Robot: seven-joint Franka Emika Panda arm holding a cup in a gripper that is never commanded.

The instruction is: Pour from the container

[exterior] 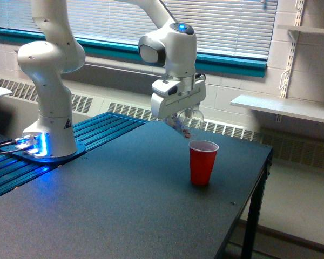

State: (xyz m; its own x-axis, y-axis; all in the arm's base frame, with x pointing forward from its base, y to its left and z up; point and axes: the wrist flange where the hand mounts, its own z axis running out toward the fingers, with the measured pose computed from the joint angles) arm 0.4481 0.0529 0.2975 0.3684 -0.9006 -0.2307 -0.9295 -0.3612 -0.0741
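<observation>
Above the red cup (203, 162), the hand (181, 121) apparently grips the tilted container (188, 122).

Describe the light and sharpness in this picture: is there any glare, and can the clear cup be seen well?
Exterior view: soft, even daylight comes through the window blinds; a blue glow shines at the white robot arm base; the dark table top shows only mild sheen; the small clear plastic cup looks faint and slightly blurred, while the opaque red plastic cup is crisp.

Robot lab: arm base (47, 97) bolted by dark bench (124, 205), cinder-block wall (308, 65), window blinds (221, 24).
</observation>
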